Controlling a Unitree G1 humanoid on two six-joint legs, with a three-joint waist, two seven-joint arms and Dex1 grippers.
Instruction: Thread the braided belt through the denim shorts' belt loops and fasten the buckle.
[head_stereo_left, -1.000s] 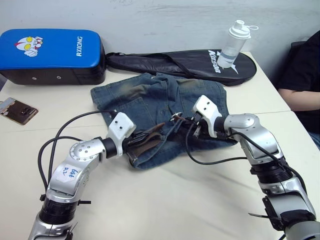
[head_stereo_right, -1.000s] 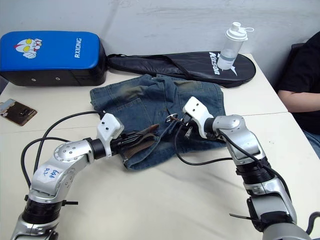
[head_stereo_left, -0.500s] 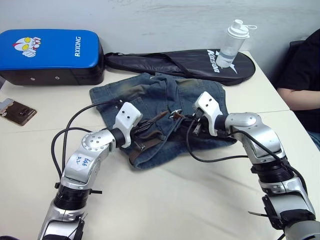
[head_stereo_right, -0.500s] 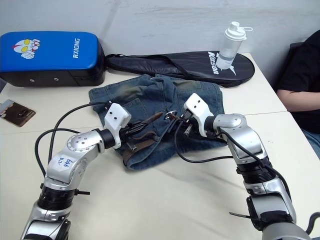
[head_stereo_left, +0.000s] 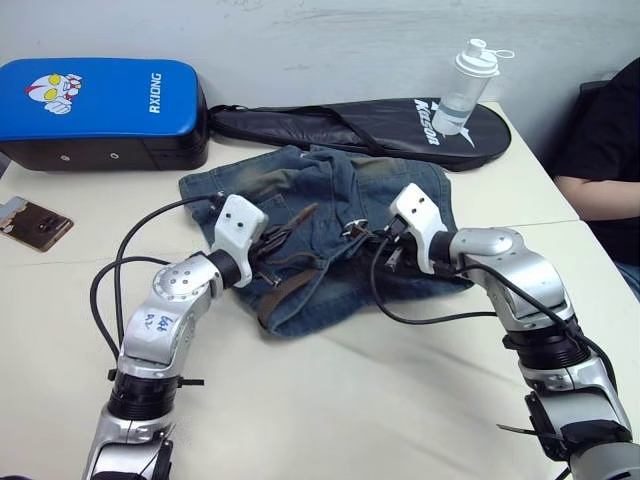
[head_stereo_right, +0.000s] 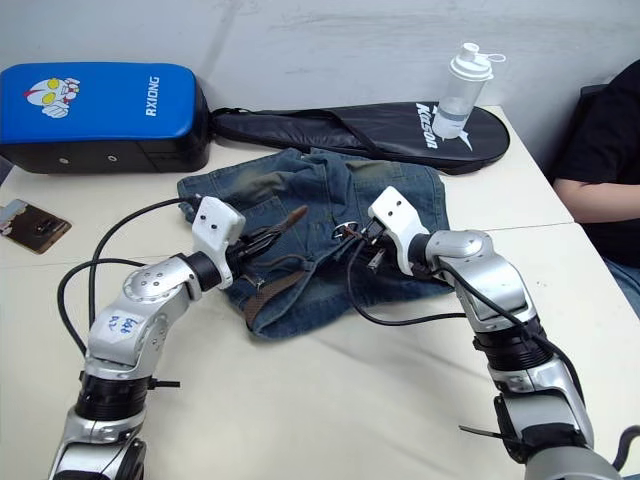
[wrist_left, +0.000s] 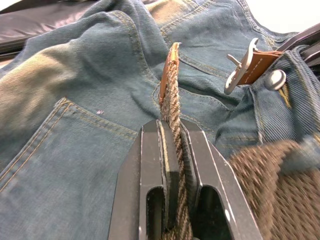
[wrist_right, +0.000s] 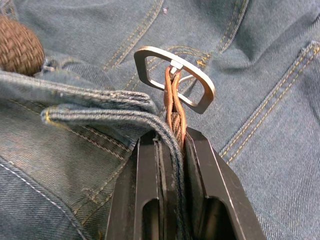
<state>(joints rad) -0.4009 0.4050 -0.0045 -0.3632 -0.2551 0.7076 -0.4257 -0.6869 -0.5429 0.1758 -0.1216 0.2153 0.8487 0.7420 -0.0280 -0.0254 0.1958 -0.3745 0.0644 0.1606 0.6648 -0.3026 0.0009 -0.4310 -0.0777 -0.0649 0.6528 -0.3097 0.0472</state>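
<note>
Left wrist view: left hand (wrist_left: 172, 135) w/ braided belt (wrist_left: 172, 95) tip.

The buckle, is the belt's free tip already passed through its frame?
No: in the left wrist view the buckle hangs apart from the belt's tip, which the left hand holds pinched, and the frame is empty.

Place: looks like a lab or office workroom set up for robot trials, not a home.
Surface: two plain cream rectangular tables (head_stereo_left: 400, 400) pushed together, seam running left to right.
Backdrop: bare pale scuffed wall (head_stereo_left: 330, 40) at the far edge.
Props, far side: blue padded rectangular strike pad with cartoon print (head_stereo_left: 100, 100) far left; black fabric racket bag (head_stereo_left: 370, 125); clear plastic shaker bottle with white lid (head_stereo_left: 467, 88).
Left edge: smartphone in patterned case (head_stereo_left: 35, 220).
Company: seated person in black sleeve (head_stereo_left: 605, 150) at the right.
</note>
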